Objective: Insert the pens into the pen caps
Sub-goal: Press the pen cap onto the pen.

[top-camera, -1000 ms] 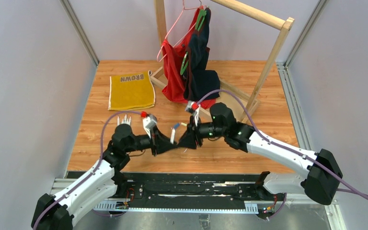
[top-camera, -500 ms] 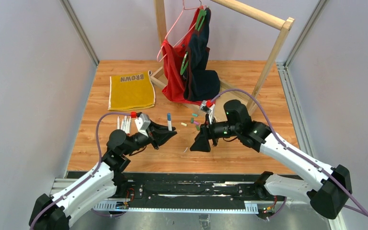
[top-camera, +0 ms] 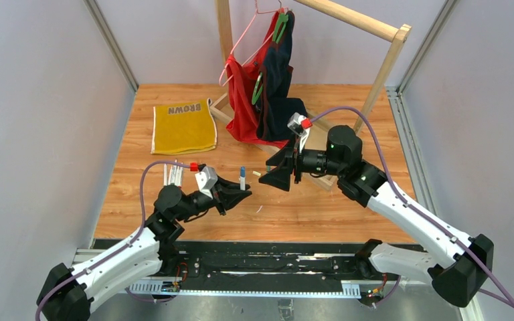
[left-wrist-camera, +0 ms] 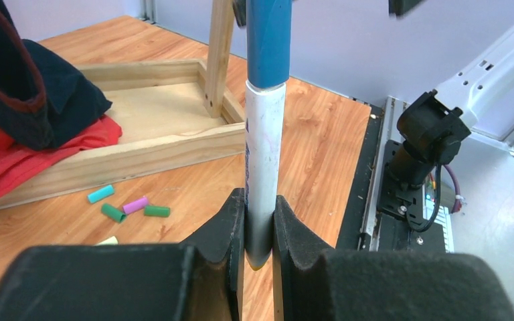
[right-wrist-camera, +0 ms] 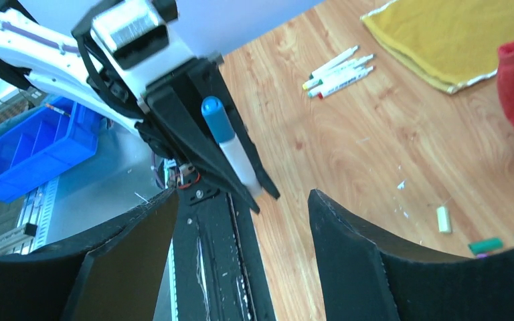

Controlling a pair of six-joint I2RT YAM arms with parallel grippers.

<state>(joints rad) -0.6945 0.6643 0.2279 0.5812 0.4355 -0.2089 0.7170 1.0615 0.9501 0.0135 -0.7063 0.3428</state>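
**Capped pen upright in the left claw, right claw backed off**

The left claw [left-wrist-camera: 260,215] is clamped on the lower part of a pen [left-wrist-camera: 265,154]. Its two pads press the barrel from either side, and the pen stands upright above them. The right claw [top-camera: 272,172] is spread wide and grips nothing. It sits apart from the pen on the far side, close to the base of the wooden rack [top-camera: 377,85].

A second ago the two claws met mid-table, with the right one partly open beside the left one's fingertips. It has since opened wider and drawn back toward the rack. The left claw has kept its grip in much the same spot.

The pen has a white barrel with faint print, and a blue cap [left-wrist-camera: 268,40] sits on its upper end. Its bottom tip pokes out just below the pads. Loose caps [left-wrist-camera: 136,204] (teal, purple, two green) lie on the table [top-camera: 348,207] by the rack's base. The other pens [right-wrist-camera: 338,72] lie together near the yellow cloth [top-camera: 183,127].
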